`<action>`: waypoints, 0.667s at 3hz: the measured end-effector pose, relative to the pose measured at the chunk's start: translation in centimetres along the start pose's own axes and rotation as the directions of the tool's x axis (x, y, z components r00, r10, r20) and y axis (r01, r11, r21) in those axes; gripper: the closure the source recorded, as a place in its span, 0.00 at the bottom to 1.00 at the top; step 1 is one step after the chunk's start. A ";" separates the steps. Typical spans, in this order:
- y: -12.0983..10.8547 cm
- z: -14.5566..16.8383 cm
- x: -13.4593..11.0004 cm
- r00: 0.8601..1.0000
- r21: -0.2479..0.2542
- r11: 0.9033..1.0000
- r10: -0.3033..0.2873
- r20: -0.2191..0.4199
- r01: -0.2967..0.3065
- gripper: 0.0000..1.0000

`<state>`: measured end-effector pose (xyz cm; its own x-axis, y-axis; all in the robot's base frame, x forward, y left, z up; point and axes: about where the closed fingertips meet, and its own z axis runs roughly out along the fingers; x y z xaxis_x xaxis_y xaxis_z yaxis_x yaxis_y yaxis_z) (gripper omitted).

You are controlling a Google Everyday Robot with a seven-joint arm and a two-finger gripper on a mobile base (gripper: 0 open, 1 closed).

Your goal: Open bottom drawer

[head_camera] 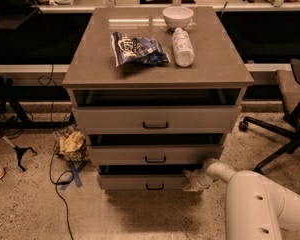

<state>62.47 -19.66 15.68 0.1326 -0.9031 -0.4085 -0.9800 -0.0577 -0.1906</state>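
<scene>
Gripper (192, 180) is sitting low at the right end of the bottom drawer (135, 182), touching or just beside the right edge of its front. Whether it is wide or narrow cannot be told. Arm (262, 209), white and bulky, is reaching in from the lower right corner, with its thinner forearm angling up and left to the gripper.

Bottom drawer is lying lowest in the cabinet (85, 69), just above the speckled floor (30, 209). Its dark bar handle (154, 186) is showing at centre, well left of the gripper and apart from it. A dark gap is showing above the front. Middle drawer (155, 154) and top drawer (155, 118) are sitting above it, each under its own dark gap.

On the cabinet top a white bowl (178, 17) is standing at the back. A bottle (183, 46) is lying on its side just in front of the bowl. A blue snack bag (137, 50) is lying left of the bottle.

Left of the cabinet, a crumpled yellowish bag (72, 145), a black cable (57, 194) and crossed blue tape (73, 174) are lying on the floor. A chair (290, 104) is standing at right.
</scene>
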 end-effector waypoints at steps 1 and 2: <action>-0.1 -0.4 -0.2 1.000 0.000 1.000 0.000 0.000 0.000 0.88; -0.1 -0.5 -0.2 1.000 0.000 1.000 0.000 0.000 0.000 1.00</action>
<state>62.47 -19.66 16.26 0.1326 -0.9031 -0.4085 -0.9800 -0.0576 -0.1906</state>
